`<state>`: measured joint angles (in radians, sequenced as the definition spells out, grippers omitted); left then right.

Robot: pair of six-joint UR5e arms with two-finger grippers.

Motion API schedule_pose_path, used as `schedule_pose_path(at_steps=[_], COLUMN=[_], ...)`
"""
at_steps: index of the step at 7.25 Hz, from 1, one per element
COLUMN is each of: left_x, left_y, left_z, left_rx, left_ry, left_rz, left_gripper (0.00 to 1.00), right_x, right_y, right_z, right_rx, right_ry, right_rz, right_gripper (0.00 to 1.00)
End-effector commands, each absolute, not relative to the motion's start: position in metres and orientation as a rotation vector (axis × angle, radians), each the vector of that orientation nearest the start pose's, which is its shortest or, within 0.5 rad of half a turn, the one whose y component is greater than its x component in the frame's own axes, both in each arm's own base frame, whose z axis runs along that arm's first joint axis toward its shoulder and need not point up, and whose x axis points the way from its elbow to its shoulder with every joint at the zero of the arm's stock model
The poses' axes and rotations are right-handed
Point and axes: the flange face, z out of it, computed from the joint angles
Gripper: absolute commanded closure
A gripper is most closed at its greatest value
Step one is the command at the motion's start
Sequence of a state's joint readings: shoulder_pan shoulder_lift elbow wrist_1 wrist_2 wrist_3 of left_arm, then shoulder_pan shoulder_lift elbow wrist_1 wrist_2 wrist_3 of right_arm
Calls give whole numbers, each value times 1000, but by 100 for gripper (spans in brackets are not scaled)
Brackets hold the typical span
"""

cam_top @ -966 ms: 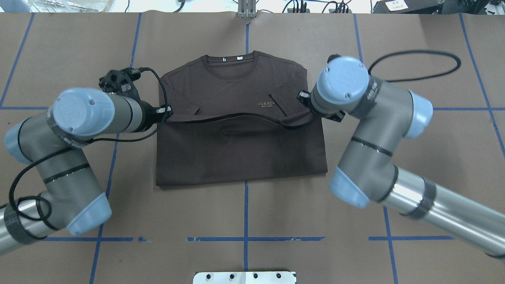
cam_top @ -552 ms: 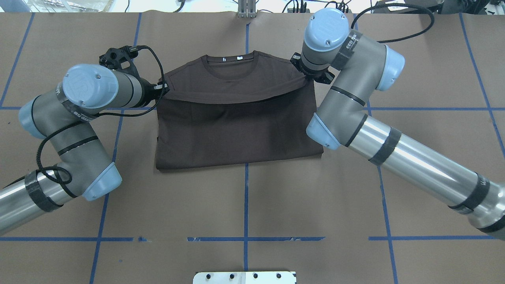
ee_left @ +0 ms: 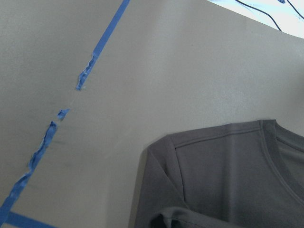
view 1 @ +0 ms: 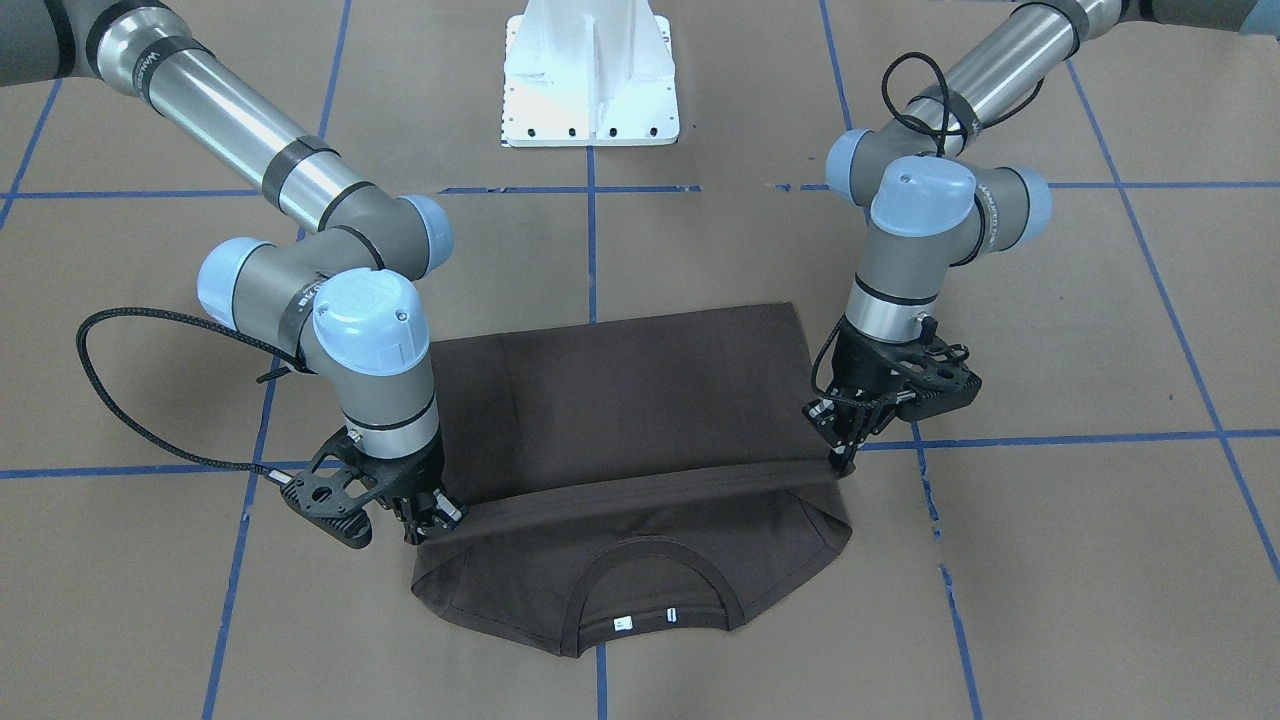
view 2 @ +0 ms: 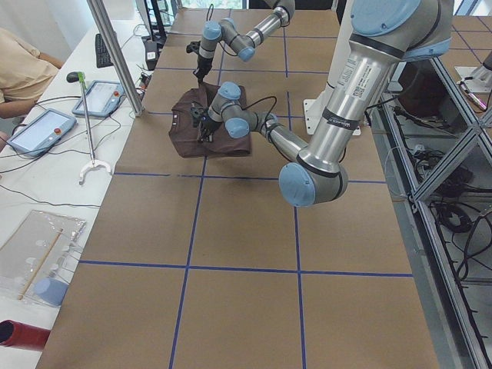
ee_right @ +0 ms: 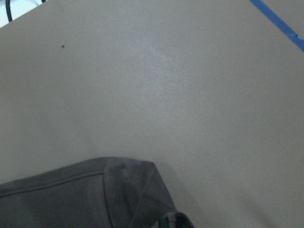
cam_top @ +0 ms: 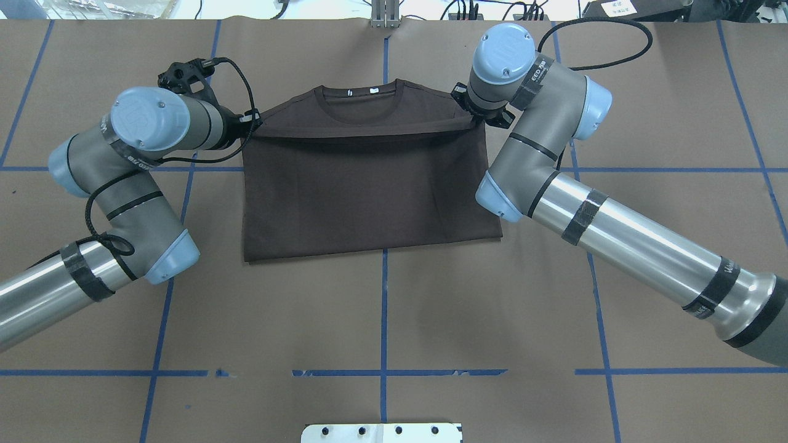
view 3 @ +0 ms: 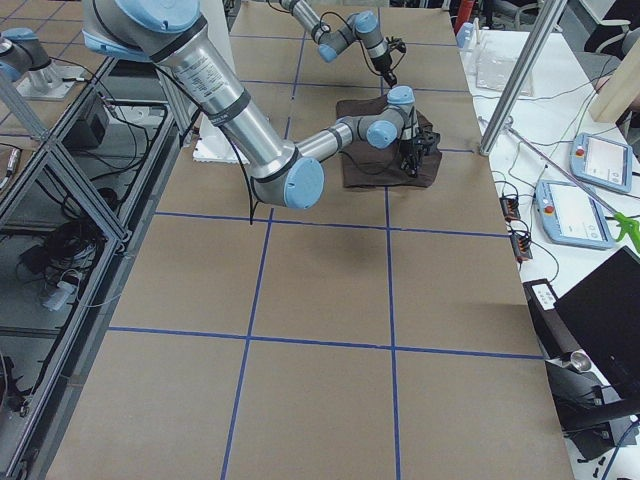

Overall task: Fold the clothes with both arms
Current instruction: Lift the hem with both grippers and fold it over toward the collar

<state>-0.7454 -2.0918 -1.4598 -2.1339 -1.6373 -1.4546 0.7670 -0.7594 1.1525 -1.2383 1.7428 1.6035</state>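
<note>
The dark brown T-shirt (cam_top: 369,184) lies mid-table, folded over itself, with its ribbed collar (cam_top: 360,92) and white neck tags (cam_top: 372,91) at the far edge. The folded-over edge runs just below the collar. My left gripper (cam_top: 251,123) is shut on that edge's left corner. My right gripper (cam_top: 474,120) is shut on its right corner. In the front-facing view the left gripper (view 1: 840,455) is on the right and the right gripper (view 1: 425,525) on the left, both pinching the shirt (view 1: 620,420). The wrist views show mostly table, with the shirt's shoulders (ee_left: 223,180) (ee_right: 95,194) at the bottom. The chest lettering is hidden.
The brown table cover carries blue tape lines (cam_top: 383,307). The white pedestal base (view 1: 590,80) stands at the robot's side. A metal pole (view 2: 115,54), tablets (view 2: 38,127) and a person's arm line the operators' edge. Cables lie along the far edge (cam_top: 468,9).
Both grippers have carried the shirt's edge away from the robot toward the collar. The folded layer now covers the chest lettering, and the near fold line has shifted farther from the robot.
</note>
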Motion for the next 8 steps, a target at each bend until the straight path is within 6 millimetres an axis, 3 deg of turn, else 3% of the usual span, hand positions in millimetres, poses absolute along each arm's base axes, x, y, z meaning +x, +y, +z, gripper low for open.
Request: schedule_pose_path(at_steps=[1, 2, 3, 4, 5, 6, 7, 8], left_x=[444, 446, 446, 443, 439, 434, 431, 423], left_y=[-588, -590, -593, -594, -594, -591, -582, -577], left_z=[339, 344, 354, 362, 358, 346, 341, 341], left_rx=[359, 357, 364, 376, 384, 388, 351, 350], left_ry=[930, 923, 935, 960, 984, 1011, 1043, 1052], left_rz=[-554, -553, -554, -554, -549, -546, -525, -523], left_gripper=[79, 74, 66, 64, 64, 64, 64, 64], right_x=[-507, -507, -509, -508, -490, -470, -477, -468], right_y=[-650, -651, -650, -650, -639, -612, -556, -501], right_z=[310, 308, 308, 301, 273, 270, 289, 305], right_rx=[113, 114, 115, 116, 122, 71, 11, -7], right_ry=[-767, -770, -768, -781, -852, -919, -947, -965], right_rz=[712, 711, 706, 715, 702, 739, 762, 746], right_gripper=[51, 48, 3, 0, 0, 0, 0, 0])
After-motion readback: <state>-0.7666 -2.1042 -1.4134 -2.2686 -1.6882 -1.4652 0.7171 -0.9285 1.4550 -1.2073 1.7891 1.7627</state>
